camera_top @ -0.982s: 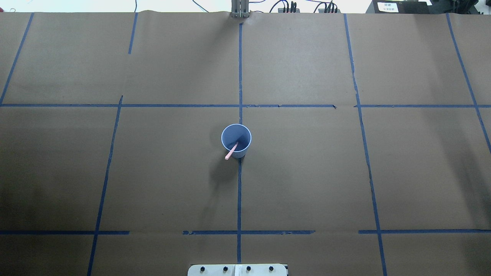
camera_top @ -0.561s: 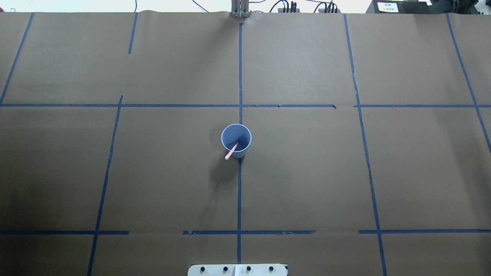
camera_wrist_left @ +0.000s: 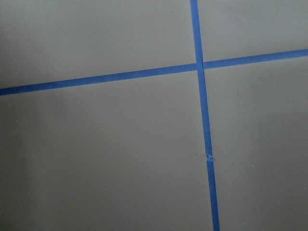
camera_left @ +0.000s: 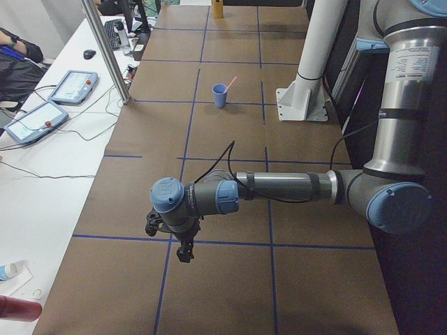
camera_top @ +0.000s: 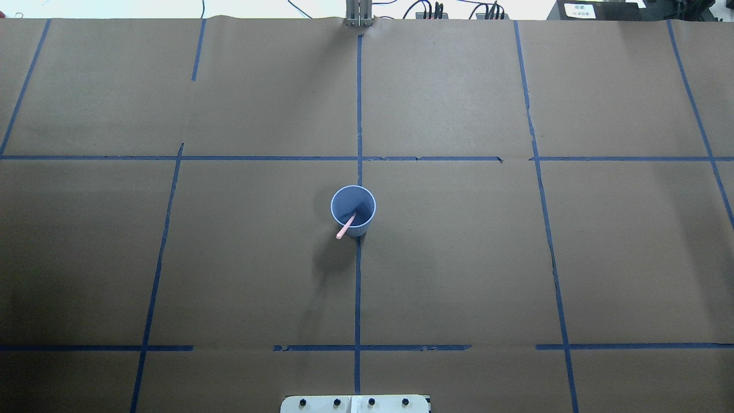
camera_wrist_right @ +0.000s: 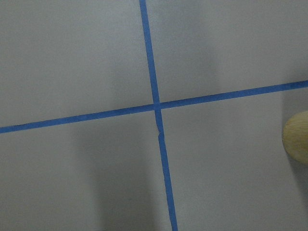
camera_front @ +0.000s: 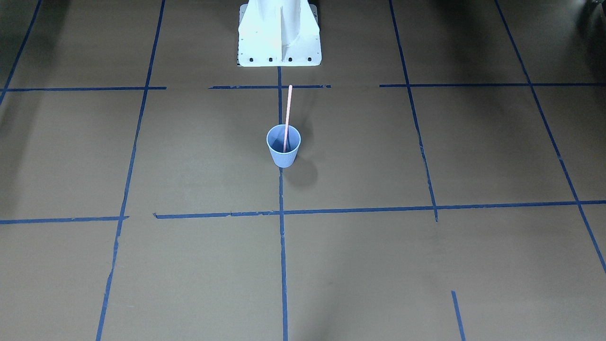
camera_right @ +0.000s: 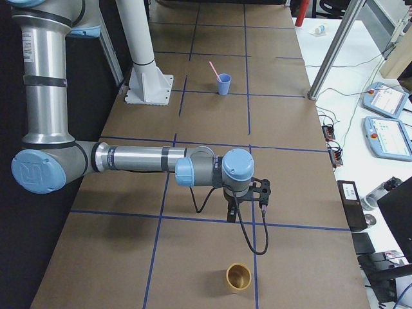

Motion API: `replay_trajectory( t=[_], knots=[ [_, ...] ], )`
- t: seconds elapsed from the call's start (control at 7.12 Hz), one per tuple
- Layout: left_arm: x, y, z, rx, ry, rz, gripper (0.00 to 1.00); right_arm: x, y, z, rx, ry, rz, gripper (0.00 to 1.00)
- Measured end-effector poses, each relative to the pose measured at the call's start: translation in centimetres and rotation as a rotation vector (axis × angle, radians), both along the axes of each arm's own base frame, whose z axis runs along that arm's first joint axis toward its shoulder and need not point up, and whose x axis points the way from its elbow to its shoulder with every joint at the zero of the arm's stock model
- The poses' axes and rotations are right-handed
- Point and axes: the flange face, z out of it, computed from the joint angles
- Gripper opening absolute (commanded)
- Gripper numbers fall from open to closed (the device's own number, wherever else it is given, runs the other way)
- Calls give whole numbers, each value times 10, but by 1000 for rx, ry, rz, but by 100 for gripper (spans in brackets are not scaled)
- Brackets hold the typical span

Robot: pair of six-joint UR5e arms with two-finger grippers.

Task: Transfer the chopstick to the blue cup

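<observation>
The blue cup [camera_top: 364, 201] stands upright at the middle of the table, on the centre tape line; it also shows in the front view [camera_front: 283, 156] and in both side views [camera_left: 220, 95] [camera_right: 223, 84]. The pink chopstick [camera_top: 346, 227] stands inside it, leaning on the rim toward the robot's base [camera_front: 287, 113] [camera_left: 230, 82] [camera_right: 213, 67]. The left gripper [camera_left: 167, 241] hangs over bare table far from the cup. The right gripper [camera_right: 246, 205] does the same at the other end. I cannot tell whether either is open or shut. Neither holds anything that I can see.
A yellow-brown cup [camera_right: 238, 277] stands near the right gripper, at the right wrist view's edge [camera_wrist_right: 297, 144]. The white robot base [camera_front: 279, 33] stands at the table's near edge. Teach pendants [camera_left: 42, 118] lie on the white side table beyond a metal post [camera_left: 105, 49].
</observation>
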Motion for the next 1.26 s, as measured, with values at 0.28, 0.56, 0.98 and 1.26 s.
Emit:
replay_trajectory(
  t=[0.28,0.56,0.98,1.26],
  knots=[
    [-4,0,-3,-2,-1,-18,100,2,-1,1,1,25,1,100],
    [-7,-2,-7,-11,-2,-41,100,1,-2,0,4,30,0,100],
    [-8,-4,-8,-18,-3,-53,100,1,-2,1,3,25,-1,100],
    [-8,-3,-7,-20,-3,-54,100,1,-1,2,-2,23,-1,100]
  ],
)
